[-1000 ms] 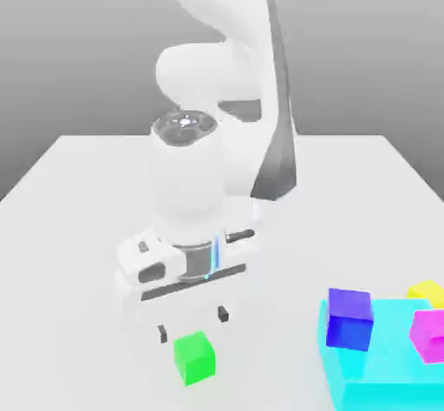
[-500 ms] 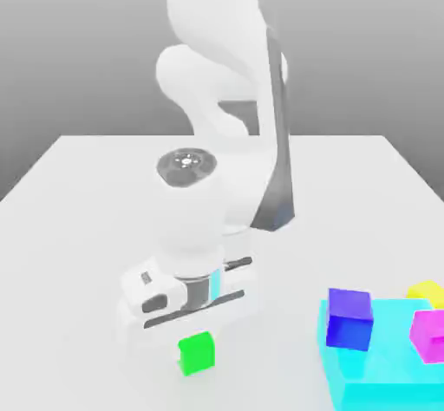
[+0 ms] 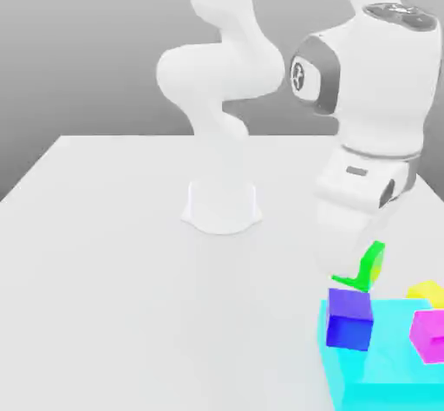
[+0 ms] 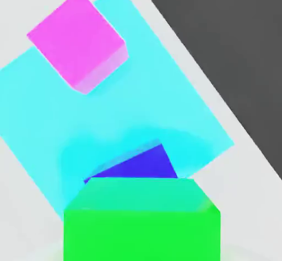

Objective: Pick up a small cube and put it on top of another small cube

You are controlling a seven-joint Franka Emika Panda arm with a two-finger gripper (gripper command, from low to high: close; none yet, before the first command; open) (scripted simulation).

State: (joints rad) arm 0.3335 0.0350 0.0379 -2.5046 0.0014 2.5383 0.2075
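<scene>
Since a second ago your arm has swung from the middle of the white tabletop (image 3: 95, 262) across to the exterior view's right, and the small bright green plain cube (image 3: 364, 267) has left the table and come with it.

Edges and room: the flat cyan platform (image 3: 381, 375) sits at the table's near corner on the exterior view's right. In the hand view the table edge cuts diagonally just beyond the platform, dark void past it. Open white table lies wide toward 9 o'clock of the platform in the exterior view; the arm's round base (image 3: 222, 206) stands well apart, toward 11 o'clock.

On the platform: the small deep blue-violet plain cube (image 3: 349, 318) at its 9 o'clock edge, a magenta cube (image 3: 428, 335) toward 3 o'clock, a yellow cube (image 3: 426, 292) behind that.

Green cube versus jaws: your gripper (image 3: 366, 266) is pinching the cube, tilted, jaws pressed on its sides. It hangs just above the blue-violet cube, at its 12 o'clock; whether the two touch you cannot tell. In the hand view the green cube (image 4: 142, 220) overlaps most of the blue-violet one (image 4: 140, 165).
</scene>
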